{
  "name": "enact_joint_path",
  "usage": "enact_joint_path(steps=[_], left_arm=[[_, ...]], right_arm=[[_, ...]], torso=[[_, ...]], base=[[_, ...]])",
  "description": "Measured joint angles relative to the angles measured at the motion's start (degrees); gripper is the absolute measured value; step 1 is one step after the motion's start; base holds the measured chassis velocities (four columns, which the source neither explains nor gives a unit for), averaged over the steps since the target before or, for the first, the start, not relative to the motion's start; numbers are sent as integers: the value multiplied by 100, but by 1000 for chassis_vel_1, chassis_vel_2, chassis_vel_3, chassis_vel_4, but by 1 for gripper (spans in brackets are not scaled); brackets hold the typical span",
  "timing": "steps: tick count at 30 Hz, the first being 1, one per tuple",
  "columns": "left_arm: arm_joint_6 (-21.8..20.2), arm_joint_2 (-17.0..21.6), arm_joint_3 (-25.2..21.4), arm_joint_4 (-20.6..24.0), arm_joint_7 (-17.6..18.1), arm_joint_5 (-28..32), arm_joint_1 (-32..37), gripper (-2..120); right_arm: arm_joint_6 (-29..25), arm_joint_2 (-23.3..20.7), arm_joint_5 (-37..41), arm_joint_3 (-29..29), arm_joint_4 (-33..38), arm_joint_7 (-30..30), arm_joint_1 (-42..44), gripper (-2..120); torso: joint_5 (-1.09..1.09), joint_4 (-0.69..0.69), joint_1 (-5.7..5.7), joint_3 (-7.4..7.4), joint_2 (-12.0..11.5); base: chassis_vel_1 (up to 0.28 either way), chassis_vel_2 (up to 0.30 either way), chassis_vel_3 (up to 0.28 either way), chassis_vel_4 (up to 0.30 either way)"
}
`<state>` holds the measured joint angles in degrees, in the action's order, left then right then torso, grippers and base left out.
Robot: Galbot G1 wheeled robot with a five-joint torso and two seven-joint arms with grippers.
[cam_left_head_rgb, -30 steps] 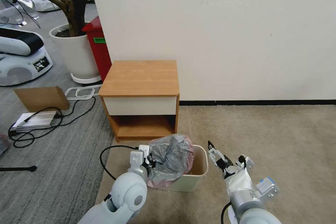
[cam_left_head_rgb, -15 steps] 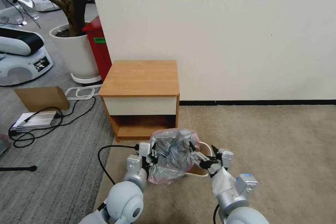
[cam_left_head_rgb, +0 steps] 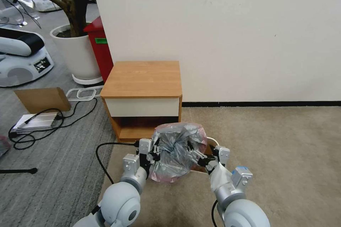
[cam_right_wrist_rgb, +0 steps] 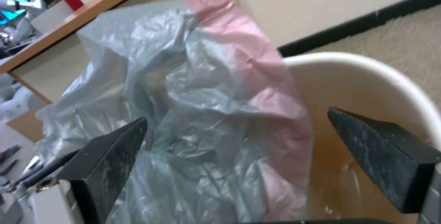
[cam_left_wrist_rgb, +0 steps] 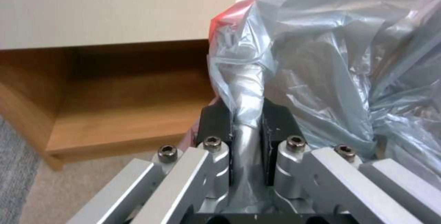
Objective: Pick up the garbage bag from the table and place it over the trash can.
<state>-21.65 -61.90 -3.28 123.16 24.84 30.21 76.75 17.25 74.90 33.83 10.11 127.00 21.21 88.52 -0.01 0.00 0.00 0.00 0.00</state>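
Observation:
The garbage bag [cam_left_head_rgb: 177, 149], crumpled grey film with a pinkish rim, hangs in a bunch over the beige trash can [cam_left_head_rgb: 212, 140] and hides most of it. My left gripper [cam_left_head_rgb: 152, 154] is on the bag's left side. In the left wrist view it [cam_left_wrist_rgb: 246, 113] is shut on a twisted fold of the garbage bag [cam_left_wrist_rgb: 330, 65]. My right gripper [cam_left_head_rgb: 199, 158] is at the bag's right side. It [cam_right_wrist_rgb: 243, 148] stands open, with the pink edge of the garbage bag [cam_right_wrist_rgb: 216, 89] between its fingers [cam_right_wrist_rgb: 110, 162] and the trash can [cam_right_wrist_rgb: 367, 69] rim just behind. The wooden table [cam_left_head_rgb: 142, 78] stands just beyond, its top bare.
A red bin [cam_left_head_rgb: 97, 48] and a white plant pot [cam_left_head_rgb: 74, 55] stand left of the table by the wall. Cardboard [cam_left_head_rgb: 42, 99], a metal bar and black cables [cam_left_head_rgb: 46, 124] lie on the grey carpet at left. Beige carpet [cam_left_head_rgb: 277, 142] lies open to the right.
My right gripper swung in from right of the bin to the bag's right side. The left gripper raised the bag a little and carried it toward the table, covering more of the bin.

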Motion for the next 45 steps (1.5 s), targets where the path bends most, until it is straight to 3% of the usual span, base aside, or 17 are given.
enact_joint_path(steps=[12,24,38,45], left_arm=[[240,45,-88,64,-326,-351,76,9],[270,54,-86,163,-417,-485,227,9],[-169,-171,-55,297,601,1000,325,9],[-304,-210,-81,297,809,1256,283,9]], right_arm=[[140,112,227,-89,-71,-14,-160,97],[6,168,63,-96,-49,-107,-124,58],[-112,139,-407,-52,138,-591,112,3],[-65,-5,-346,169,340,-656,55,0]], torso=[[0,0,0,0,0],[1,0,0,0,0],[1,0,0,0,0],[1,0,0,0,0]], base=[[0,0,0,0],[0,0,0,0],[0,0,0,0],[0,0,0,0]])
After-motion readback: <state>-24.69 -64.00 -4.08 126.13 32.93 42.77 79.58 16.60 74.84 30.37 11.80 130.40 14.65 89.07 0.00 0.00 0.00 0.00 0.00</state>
